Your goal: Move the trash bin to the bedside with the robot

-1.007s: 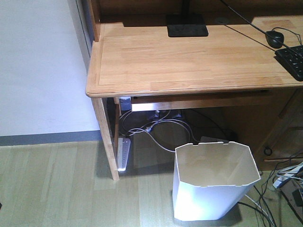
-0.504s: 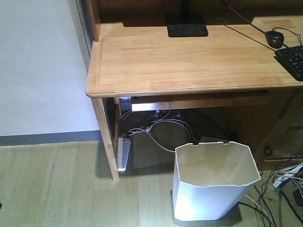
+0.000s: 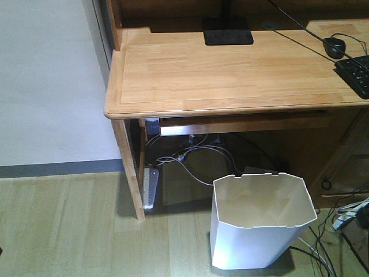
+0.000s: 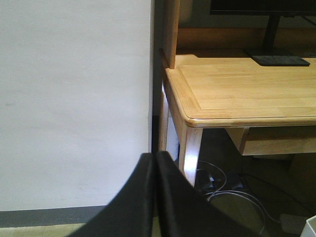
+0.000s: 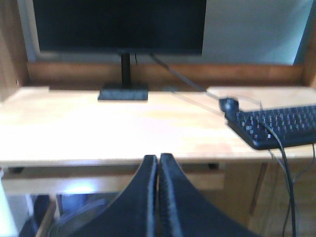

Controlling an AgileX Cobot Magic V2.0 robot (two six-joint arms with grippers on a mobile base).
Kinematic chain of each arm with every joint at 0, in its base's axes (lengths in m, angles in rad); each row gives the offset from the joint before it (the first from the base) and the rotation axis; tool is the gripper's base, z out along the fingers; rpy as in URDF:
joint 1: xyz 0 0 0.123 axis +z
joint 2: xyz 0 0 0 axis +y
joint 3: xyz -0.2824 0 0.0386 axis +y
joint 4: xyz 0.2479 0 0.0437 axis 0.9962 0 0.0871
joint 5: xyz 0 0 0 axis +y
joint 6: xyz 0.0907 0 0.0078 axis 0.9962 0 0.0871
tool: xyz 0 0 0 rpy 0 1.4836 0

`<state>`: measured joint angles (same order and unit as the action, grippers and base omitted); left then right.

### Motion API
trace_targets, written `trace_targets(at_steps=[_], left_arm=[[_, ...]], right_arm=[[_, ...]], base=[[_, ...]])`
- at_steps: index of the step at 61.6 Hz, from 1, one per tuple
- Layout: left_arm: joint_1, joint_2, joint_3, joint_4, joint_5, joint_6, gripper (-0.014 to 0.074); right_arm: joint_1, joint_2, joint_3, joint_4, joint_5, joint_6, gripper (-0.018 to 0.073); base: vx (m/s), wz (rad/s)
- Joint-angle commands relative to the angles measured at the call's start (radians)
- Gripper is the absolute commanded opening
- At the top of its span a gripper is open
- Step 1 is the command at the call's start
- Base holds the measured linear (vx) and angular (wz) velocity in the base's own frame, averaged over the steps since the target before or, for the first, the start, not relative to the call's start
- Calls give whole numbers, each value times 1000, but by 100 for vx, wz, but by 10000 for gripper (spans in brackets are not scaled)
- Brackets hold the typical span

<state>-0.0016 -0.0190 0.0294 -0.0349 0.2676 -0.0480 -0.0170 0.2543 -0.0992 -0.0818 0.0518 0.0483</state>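
Left fingers (image 4: pixel 140 197) were clenched, their two dark tips meeting along a thin seam with nothing between them. The right fingers (image 5: pixel 170 197) were pressed together the same way, on nothing. Only those tips showed in each wrist view, out of focus and cut off by the lower edge, so the arms behind them could not be made out.

The left wrist view looked level at the white wall (image 4: pixel 74 98) and the left front corner of the wooden desk (image 4: pixel 237 94). A sliver of white at its lower right corner was too small to identify. The right wrist view was blurred and faced the monitor (image 5: pixel 118 24) across the worktop (image 5: pixel 98 128), with the tips rising to about the level of its front edge.

In the front view the trash bin (image 3: pixel 259 222) stood upright on the wood floor (image 3: pixel 69 225), in front of the desk's open underside toward its right side and well apart from the left leg. The monitor was cut off there except for its stand base (image 3: pixel 228 36), and the keyboard (image 3: pixel 357 72) ran off the right edge beside the mouse (image 3: pixel 334 46). Under the desk a tangle of cables (image 3: pixel 190 154) sat in shadow, with a white power strip (image 3: pixel 151 187) beside the leg.
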Motion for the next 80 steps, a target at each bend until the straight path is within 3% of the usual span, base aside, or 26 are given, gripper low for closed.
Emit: trace_targets(at_steps=[1, 14, 40, 50, 71, 80], left_arm=[[-6, -10, 28, -9, -74, -8, -6], [-6, -10, 28, -9, -74, -8, -6], [-6, -10, 28, -9, -74, -8, -6], [-6, -10, 28, -9, -74, -8, -6], [-6, -10, 28, -9, -74, -8, -6], [-6, -10, 28, -9, -74, -8, -6]], right_arm=[[-5, 138, -113, -1, -28, 10, -11], [-5, 305, -254, 6, 187, 12, -11], [-5, 372, -267, 0, 228, 8, 22], [-5, 372, -284, -3, 274, 7, 134], [-5, 372, -284, -6, 327, 5, 547], [-5, 372, -284, -12, 323, 4, 599]], base=[[0, 0], [0, 0], [0, 0], [0, 0], [0, 0], [0, 0]])
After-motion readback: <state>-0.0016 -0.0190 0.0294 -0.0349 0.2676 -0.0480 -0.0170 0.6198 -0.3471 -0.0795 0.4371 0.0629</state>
